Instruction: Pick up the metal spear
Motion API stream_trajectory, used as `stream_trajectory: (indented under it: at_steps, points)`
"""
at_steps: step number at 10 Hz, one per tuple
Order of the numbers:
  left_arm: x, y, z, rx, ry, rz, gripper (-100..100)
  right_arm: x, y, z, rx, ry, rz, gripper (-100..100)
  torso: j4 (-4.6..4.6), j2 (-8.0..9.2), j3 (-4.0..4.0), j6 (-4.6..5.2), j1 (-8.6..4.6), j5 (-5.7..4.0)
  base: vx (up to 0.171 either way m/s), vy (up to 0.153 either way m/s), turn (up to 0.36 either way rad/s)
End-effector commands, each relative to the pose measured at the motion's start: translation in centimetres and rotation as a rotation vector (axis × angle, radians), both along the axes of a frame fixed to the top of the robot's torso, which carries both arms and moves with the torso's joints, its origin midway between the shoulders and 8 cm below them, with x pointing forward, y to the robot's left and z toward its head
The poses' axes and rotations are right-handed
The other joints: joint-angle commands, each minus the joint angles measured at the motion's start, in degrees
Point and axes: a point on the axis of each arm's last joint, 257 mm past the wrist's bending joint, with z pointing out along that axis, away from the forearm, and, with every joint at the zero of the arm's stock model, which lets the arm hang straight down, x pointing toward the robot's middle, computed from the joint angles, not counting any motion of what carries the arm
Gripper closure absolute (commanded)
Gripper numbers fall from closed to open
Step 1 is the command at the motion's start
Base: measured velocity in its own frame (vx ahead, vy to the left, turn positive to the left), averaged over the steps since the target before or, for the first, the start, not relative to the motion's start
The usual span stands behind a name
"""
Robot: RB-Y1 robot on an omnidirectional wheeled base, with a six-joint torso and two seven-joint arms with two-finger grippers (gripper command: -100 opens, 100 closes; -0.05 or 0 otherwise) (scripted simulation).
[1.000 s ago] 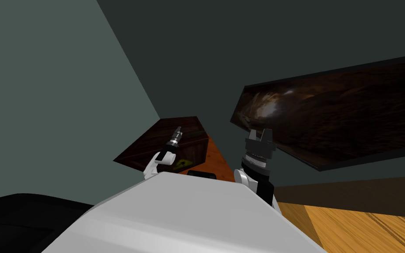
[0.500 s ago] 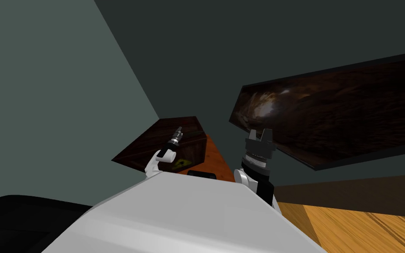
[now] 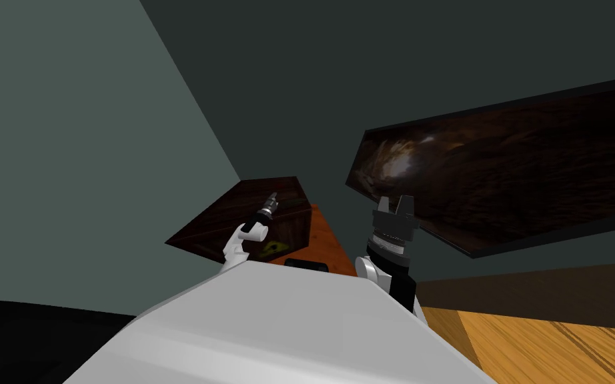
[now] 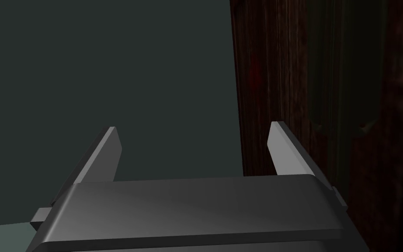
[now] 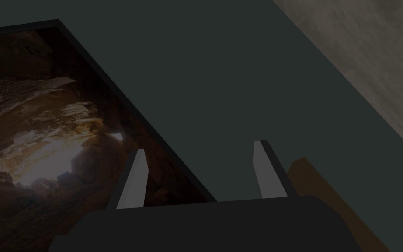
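Closest in, at 1 o'clock off my chest, the right pincer is held up with its blades wide apart and nothing in them. It's idle.

Over at 11 o'clock the left pincer has crept further out over the last second, with the forearm stretching forward over the dark wood bench. My body has turned a touch too, so part of that shift is mine. The left blades are spread wide and empty, one against bare wall and the other just over the bench's edge.

Further out on the wood lies a dim greenish long shape with two small barbs, which I take for the spear. It sits at about 1 o'clock from the pincer, outside the blades and well apart from them.

So the reach is under way but there's no grasp yet. I judge the hand needs to swing towards 1 o'clock before it closes.
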Motion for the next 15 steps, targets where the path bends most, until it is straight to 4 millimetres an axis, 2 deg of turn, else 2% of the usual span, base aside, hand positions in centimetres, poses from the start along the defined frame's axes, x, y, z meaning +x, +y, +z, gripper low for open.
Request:
stream_trajectory:
  at_steps: [1, 2, 4, 5, 7, 8, 10, 11, 15]
  points:
    - [0.1, 0.1, -0.8, -0.004, 0.038, 0.005, -100, 0.0, 0.0, 0.0, 0.000, 0.000, 0.000, 0, 0.00, 0.00, 0.00, 0.00, 0.00, 0.00, 0.002, -0.038, 0.004]
    - [0.9, 0.3, -0.5, -0.020, 0.048, 0.006, -100, 0.0, 0.0, 0.0, 0.000, 0.000, 0.000, 0, 0.00, 0.01, 0.01, 0.00, 0.06, 0.01, 0.010, -0.057, -0.003]
    - [0.8, 0.5, -1.7, -0.022, 0.095, 0.013, -100, 0.0, 0.0, 0.0, 0.000, 0.000, 0.000, 0, -0.01, -0.03, -0.02, 0.00, -0.02, 0.00, 0.006, -0.051, 0.002]
    - [1.6, 0.7, -1.5, -0.038, 0.107, 0.015, -100, 0.0, 0.0, 0.0, 0.000, 0.000, 0.000, 0, 0.00, 0.01, 0.00, 0.00, 0.06, 0.01, -0.012, -0.062, -0.006]
    - [1.4, 0.9, -2.6, -0.040, 0.153, 0.022, -100, 0.0, 0.0, 0.0, 0.000, 0.000, 0.000, 0, 0.00, 0.01, 0.01, 0.00, -0.03, -0.01, 0.007, -0.052, 0.001]
    - [2.2, 1.2, -2.4, -0.054, 0.165, 0.025, -100, 0.0, 0.0, 0.0, 0.000, 0.000, 0.000, 0, 0.00, 0.00, 0.00, -0.01, 0.07, 0.01, 0.003, -0.060, -0.007]
    - [2.0, 1.3, -3.5, -0.056, 0.211, 0.032, -100, 0.0, 0.0, 0.0, 0.000, 0.000, 0.000, 0, 0.00, -0.01, -0.01, -0.01, 0.00, 0.00, 0.007, -0.044, 0.000]
    - [2.7, 1.6, -3.3, -0.070, 0.224, 0.037, -100, 0.0, 0.0, 0.0, 0.000, 0.000, 0.000, 0, 0.00, 0.00, 0.00, -0.01, 0.10, 0.02, 0.018, -0.055, -0.010]
    - [2.8, 2.3, -4.9, -0.086, 0.312, 0.054, -100, 0.0, 0.0, 0.0, 0.000, 0.000, 0.000, 0, 0.00, 0.00, 0.00, 0.00, 0.03, 0.01, 0.006, -0.050, -0.004]
